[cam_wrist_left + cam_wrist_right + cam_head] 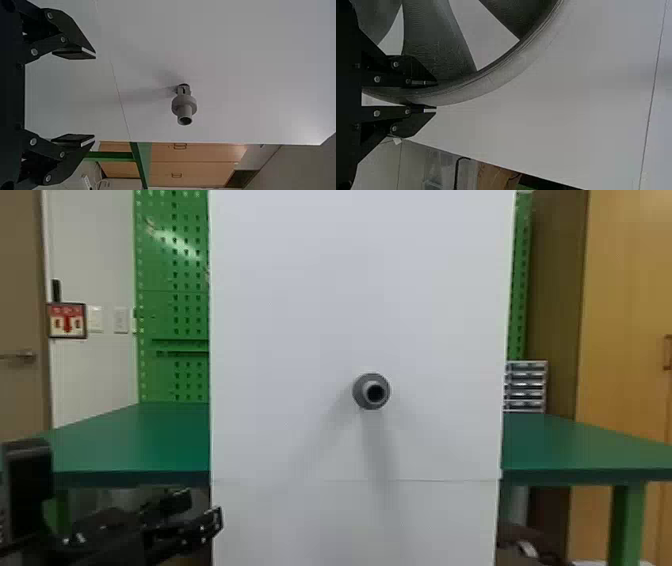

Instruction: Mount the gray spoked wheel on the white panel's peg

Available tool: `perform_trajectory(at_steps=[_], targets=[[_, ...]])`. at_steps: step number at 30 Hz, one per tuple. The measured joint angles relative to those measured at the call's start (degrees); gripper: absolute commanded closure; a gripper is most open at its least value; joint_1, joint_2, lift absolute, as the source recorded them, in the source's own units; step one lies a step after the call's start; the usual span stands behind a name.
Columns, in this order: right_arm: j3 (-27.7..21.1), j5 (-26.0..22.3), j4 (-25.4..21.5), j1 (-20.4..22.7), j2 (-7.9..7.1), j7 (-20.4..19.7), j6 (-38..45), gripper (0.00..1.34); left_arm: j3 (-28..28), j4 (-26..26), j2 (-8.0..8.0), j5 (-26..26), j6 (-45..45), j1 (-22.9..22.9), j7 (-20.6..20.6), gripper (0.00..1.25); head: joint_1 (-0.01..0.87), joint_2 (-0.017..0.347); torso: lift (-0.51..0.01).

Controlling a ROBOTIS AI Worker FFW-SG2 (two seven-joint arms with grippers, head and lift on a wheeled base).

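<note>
Clasps the gray spoked wheel (431,47) by its rim in the narrow-set jaws of the right gripper (436,97). Has the left gripper (201,508) jaws wide apart, short of the peg (371,379) on the white panel (300,315). Includes a red-marked sign (67,321) beyond and above those.

this looks like a workshop, or perhaps a workshop-style lab. in the head view, a green pegboard (159,310) full of slots stands behind a broad green workbench (135,440) on sturdy green legs (627,520). a stack of small drawers (526,385) sits by the bench's far edge, near a tall wooden cabinet (625,315). on the other side are a plain door (20,290), wall switches (95,319) and a red-and-white sign (67,332).
</note>
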Motion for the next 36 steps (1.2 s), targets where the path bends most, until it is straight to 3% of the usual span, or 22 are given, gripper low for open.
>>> perform_trajectory(at_steps=[4,13,19,28,36], targets=[[0.01,-0.28,-3.65,-0.47,0.05,-1.06,4.41,1.26,-0.05,0.01,0.0,0.04,-0.14,0.0,0.15,0.5,0.084,-0.008,-0.485],[2.27,-2.48,-13.05,-0.81,-1.06,-11.34,9.86,1.3,-0.1,0.09,-0.03,0.13,-0.33,0.0,0.26,0.5,0.084,-0.008,-0.485],[3.32,-3.64,-20.49,-1.81,-1.3,-15.43,15.27,1.33,-0.07,0.09,-0.09,0.13,-0.33,0.0,0.33,0.5,0.084,-0.008,-0.485],[3.4,-5.97,-32.58,-6.65,-0.78,-20.24,31.8,1.33,-0.01,0.1,-0.17,0.13,-0.41,0.0,0.5,0.5,0.084,-0.008,-0.485],[4.55,-14.52,-38.65,-13.01,-0.63,-28.7,42.1,1.32,-0.2,0.1,-0.18,-0.07,-0.42,-0.08,0.63,0.5,0.084,-0.008,-0.485]])
